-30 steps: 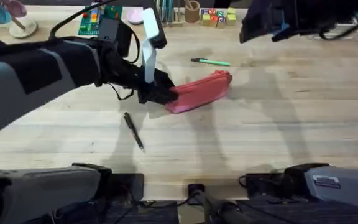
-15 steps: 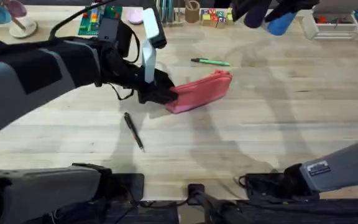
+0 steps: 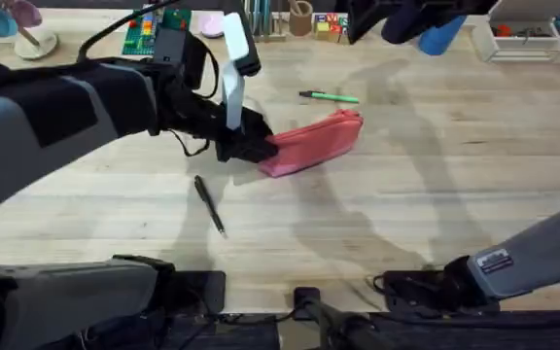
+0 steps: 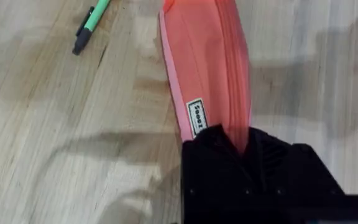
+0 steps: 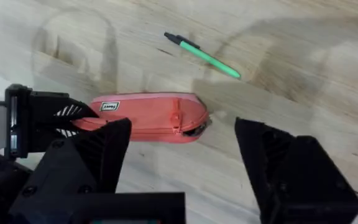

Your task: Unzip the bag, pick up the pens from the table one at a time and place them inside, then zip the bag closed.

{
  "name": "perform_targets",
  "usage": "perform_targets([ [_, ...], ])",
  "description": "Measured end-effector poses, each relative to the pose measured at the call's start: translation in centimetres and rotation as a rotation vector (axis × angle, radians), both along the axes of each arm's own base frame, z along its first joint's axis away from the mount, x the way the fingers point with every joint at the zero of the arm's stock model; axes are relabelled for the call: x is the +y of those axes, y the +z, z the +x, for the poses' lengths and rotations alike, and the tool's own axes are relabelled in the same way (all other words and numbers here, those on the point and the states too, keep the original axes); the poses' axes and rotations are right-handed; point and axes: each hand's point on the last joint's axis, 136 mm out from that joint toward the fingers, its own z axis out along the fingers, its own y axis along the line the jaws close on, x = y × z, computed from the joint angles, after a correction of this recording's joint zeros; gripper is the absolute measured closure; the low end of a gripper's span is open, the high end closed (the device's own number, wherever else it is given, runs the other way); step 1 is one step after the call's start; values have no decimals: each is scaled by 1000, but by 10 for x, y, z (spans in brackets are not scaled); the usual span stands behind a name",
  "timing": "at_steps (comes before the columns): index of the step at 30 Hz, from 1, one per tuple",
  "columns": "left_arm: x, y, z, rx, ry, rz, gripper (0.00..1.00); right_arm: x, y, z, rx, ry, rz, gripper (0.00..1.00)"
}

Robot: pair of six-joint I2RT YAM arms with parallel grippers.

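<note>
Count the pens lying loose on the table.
2. The green pen lies just beyond the pink pouch; the black pen lies nearer the arm bases, left of the pouch.

Pale wooden planks with visible grain run across the whole scene, crossed by soft broad shadows. Along the far edge stand a green board (image 3: 154, 33), a wooden cup (image 3: 301, 18), coloured letter blocks (image 3: 339, 26) and a white tray (image 3: 525, 41).
</note>
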Motion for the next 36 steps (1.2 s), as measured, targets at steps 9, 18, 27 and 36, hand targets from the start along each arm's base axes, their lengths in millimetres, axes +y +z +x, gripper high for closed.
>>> perform_targets([
  [9,0,0,0,-1,0,0,958,0,0,0,0,0,0,5],
  [18,0,0,0,-1,0,0,958,0,0,-1,5,-1,-1,6],
  [27,0,0,0,-1,0,0,958,-1,-1,-3,15,-1,-3,5],
  [36,0,0,0,-1,0,0,958,0,-19,-9,60,2,-11,5],
])
